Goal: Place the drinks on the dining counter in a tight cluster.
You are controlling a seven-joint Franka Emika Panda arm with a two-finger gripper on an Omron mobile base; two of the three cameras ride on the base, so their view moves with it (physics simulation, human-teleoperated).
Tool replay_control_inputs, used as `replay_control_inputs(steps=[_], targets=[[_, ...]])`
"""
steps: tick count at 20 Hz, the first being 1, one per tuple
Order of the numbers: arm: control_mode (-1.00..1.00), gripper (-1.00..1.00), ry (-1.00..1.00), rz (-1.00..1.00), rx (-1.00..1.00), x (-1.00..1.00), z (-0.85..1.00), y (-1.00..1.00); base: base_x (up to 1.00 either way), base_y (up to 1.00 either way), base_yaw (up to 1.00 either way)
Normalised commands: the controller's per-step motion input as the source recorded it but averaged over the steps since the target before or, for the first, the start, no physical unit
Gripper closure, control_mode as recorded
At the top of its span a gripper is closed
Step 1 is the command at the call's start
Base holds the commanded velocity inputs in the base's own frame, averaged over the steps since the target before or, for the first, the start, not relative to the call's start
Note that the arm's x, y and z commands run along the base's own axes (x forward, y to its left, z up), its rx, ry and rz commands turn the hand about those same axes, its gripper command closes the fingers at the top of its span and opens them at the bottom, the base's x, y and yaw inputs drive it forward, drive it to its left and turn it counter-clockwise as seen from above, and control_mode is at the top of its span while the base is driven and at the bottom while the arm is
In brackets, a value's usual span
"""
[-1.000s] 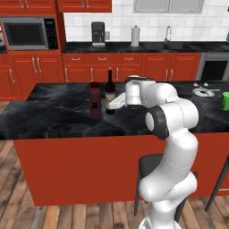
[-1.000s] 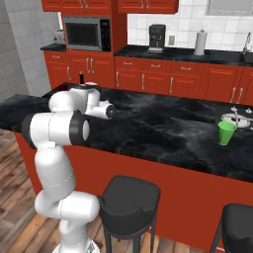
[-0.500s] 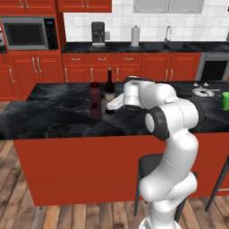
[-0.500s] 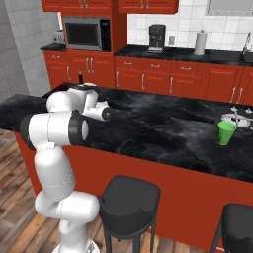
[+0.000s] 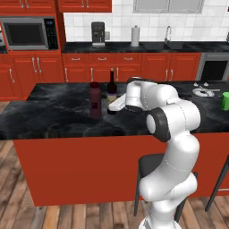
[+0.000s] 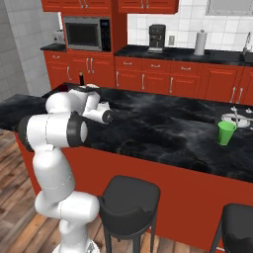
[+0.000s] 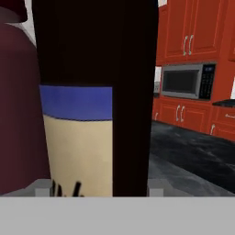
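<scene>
gripper [image 5: 112, 105]: clamped on the wine bottle low down; small grey finger tips [image 7: 43, 187] sit at either side of the bottle in the hand view
wine bottle [image 5: 111, 91]: tall, dark glossy glass, slim neck; cream label with a blue band across its top; upright on the bench
maroon bottle [image 5: 95, 99]: shorter, matte dark red cylinder with red cap; upright just beside the wine bottle, to its left in the left base view; touching or a thin gap, cannot tell
bench [image 5: 58, 112]: long slab, polished black marble with white veining, on a flat red panel base; both bottles stand near the middle of its width
arm [image 5: 172, 120]: smooth white shell, dark joints; in the right base view it covers most of the bottles, with a dark neck top [image 6: 81, 78] above it
stools [image 6: 127, 200]: round dark padded seats on thin legs, in front of the bench
green cup [image 6: 226, 133]: plain plastic tumbler at the far end of the bench, well apart from the bottles, next to a plate [image 6: 233, 118]
back wall: red cabinets, black worktop, microwave [image 5: 29, 34], coffee machine [image 5: 98, 34], paper towel roll [image 5: 135, 36], white tile
</scene>
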Motion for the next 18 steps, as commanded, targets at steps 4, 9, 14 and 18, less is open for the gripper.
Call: replay_control_inputs(steps=[4, 9, 14, 18], targets=[[-1.0, 1.0, -0.02, -0.04, 0.0, -0.11, -0.11, 0.0, 0.0, 0.0, 0.0], [-1.0, 1.0, 0.07, -0.03, -0.01, -0.16, 0.0, 0.0, 0.0, 0.0, 0.0], [-1.0, 1.0, 0.16, -0.01, -0.01, -0.01, -0.05, 0.0, 0.0, 0.0, 0.0], [-1.0, 1.0, 0.03, -0.01, 0.0, 0.0, -0.29, 0.0, 0.0, 0.0, 0.0]])
